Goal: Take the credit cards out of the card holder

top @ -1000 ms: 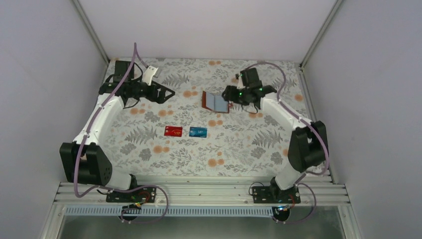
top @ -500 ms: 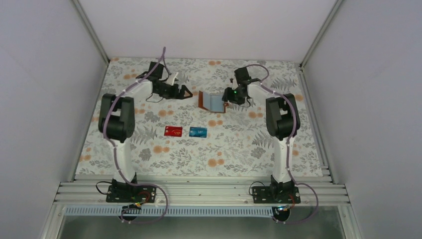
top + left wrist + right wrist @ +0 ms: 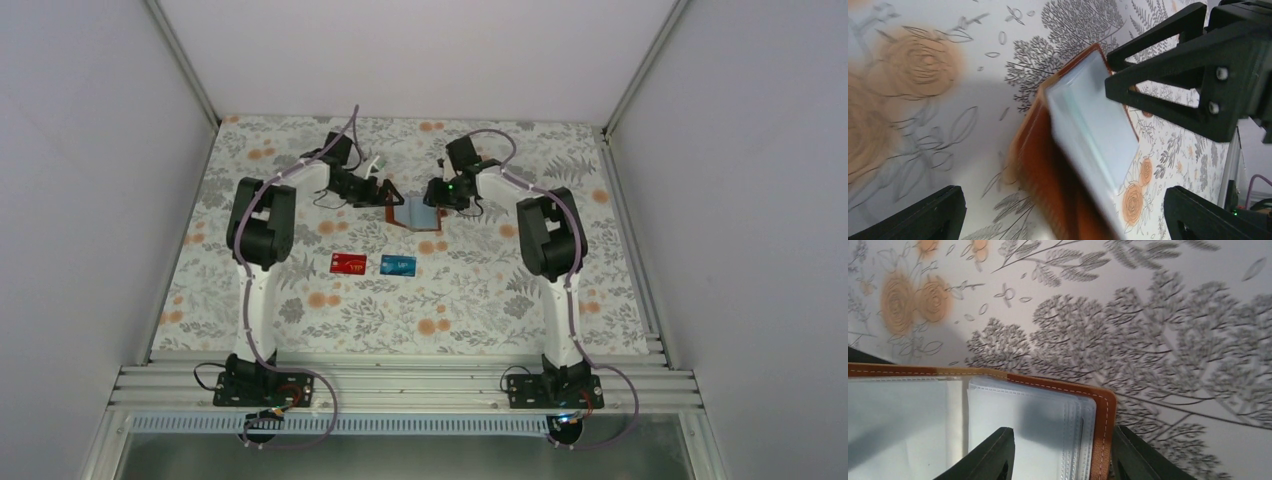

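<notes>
The left tool has swung in to the card holder, which the right tool has moved leftward.

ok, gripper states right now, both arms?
Left gripper: open, holding nothing.
Right gripper: partly open, at the holder's edge, not gripping it.

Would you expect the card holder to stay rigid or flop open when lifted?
The card holder would probably flop open: its clear sleeves fan loose from the brown cover. It looks thin, so likely light and easily slid.
</notes>
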{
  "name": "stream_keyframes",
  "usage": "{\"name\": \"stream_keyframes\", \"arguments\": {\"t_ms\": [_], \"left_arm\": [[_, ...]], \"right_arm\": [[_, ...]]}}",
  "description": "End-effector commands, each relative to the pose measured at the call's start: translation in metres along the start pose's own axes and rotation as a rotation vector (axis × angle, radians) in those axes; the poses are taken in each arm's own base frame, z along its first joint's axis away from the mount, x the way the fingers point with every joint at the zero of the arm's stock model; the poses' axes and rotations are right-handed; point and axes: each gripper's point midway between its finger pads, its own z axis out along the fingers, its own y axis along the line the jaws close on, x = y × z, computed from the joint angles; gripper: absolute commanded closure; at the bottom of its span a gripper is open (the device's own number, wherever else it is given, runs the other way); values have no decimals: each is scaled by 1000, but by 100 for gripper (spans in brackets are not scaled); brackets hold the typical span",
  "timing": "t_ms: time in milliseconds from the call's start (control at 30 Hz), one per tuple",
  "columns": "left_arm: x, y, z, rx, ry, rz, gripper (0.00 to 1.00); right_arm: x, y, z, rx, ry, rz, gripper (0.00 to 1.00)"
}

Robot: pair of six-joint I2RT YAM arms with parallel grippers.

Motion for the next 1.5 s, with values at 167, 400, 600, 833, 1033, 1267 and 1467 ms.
{"name": "stream_keyframes", "arguments": {"t_ms": [167, 400, 600, 833, 1033, 1267, 1467], "left_arm": [[7, -15, 18, 26, 40, 9, 51], [-13, -54, -15, 37, -27, 179, 98], [-33, -137, -86, 55, -138, 508, 98], [-30, -217, -159, 43, -216, 698, 98], [-30, -277, -208, 85, -302, 731, 98], [-14, -313, -229, 141, -337, 819, 98], [-3, -328, -233, 184, -329, 875, 98]], "right_arm": [[22, 29, -3, -114, 50, 14, 49], [-3, 46, -94, -228, -182, -65, 47], [-6, 93, -214, -394, -413, -339, 33], [15, 138, -310, -545, -605, -561, 2], [19, 161, -345, -606, -695, -648, 1], [30, 174, -352, -672, -679, -725, 4], [25, 175, -346, -672, -657, -727, 23]]}}
